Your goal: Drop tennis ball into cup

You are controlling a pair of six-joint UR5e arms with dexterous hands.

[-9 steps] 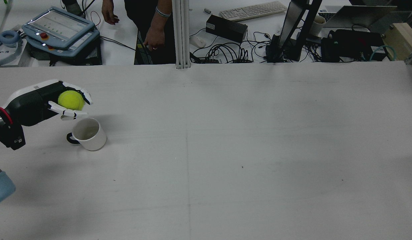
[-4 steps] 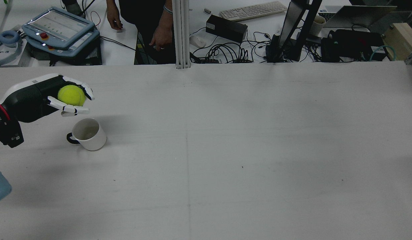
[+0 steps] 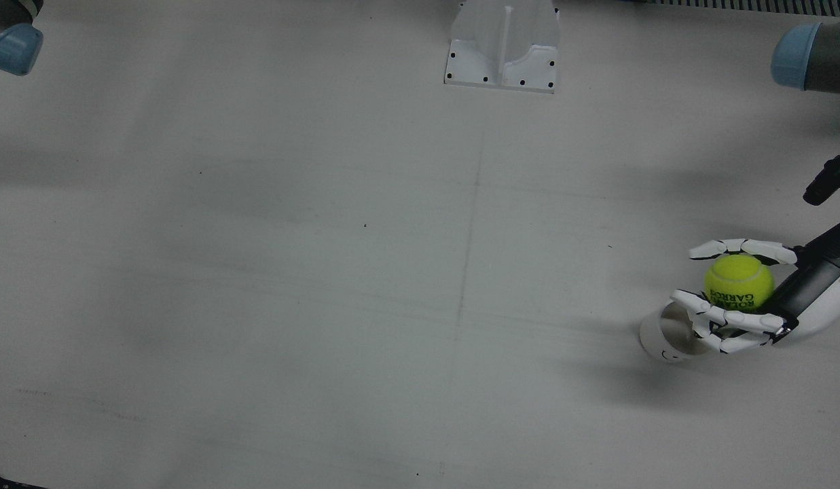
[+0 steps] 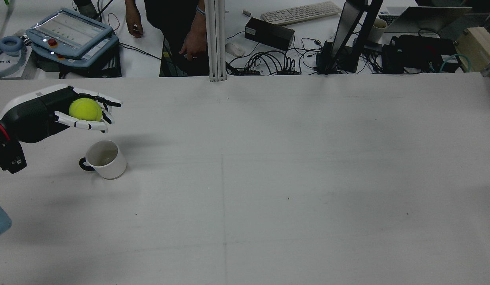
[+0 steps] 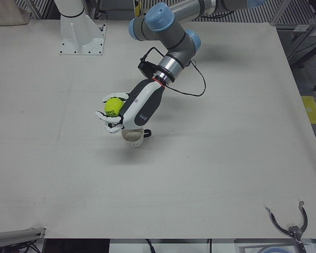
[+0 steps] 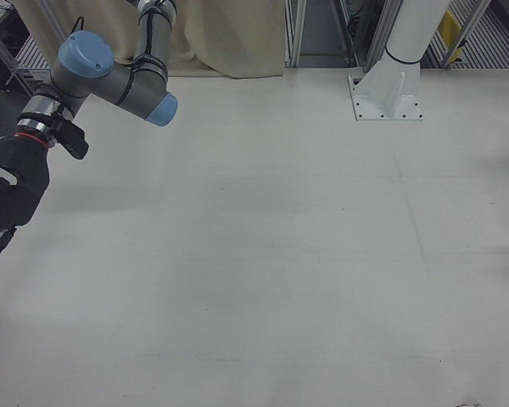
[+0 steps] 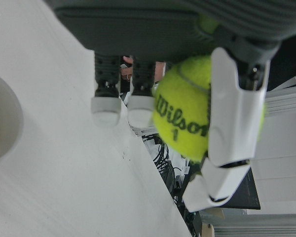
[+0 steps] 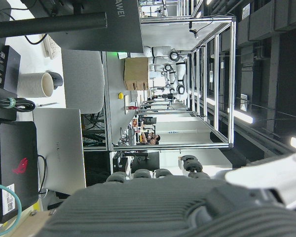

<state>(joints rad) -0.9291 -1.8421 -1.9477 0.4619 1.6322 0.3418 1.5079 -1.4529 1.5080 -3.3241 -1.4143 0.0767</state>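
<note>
Rear view: the white cup [image 4: 105, 159] is the landmark, and the lines run left to right from the table's left edge.
Left hand [image 4: 50, 113]: held in the air above and just left of the cup, palm turned sideways, its fingers [image 4: 84, 125] loosely curled around the ball.
Tennis ball [image 4: 85, 109]: yellow-green, cradled in the left hand, above the cup and a little beyond it, not touching it.
Cup: upright on the table [image 4: 292, 178], open mouth up, dark handle toward the left, nothing visible inside.
Front view, same pair: the ball [image 3: 739, 281] sits between upper and lower fingers, and the lower fingers overlap the cup [image 3: 664, 336] rim.
Left-front view: the left hand [image 5: 134, 108] hangs directly over the cup [image 5: 132, 138], ball [image 5: 114, 106] on the side away from the arm.
Right hand [image 6: 4, 203]: well apart from the cup, seen only at the edge of the right-front view; dark palm and fingers extended, holding nothing visible.
</note>
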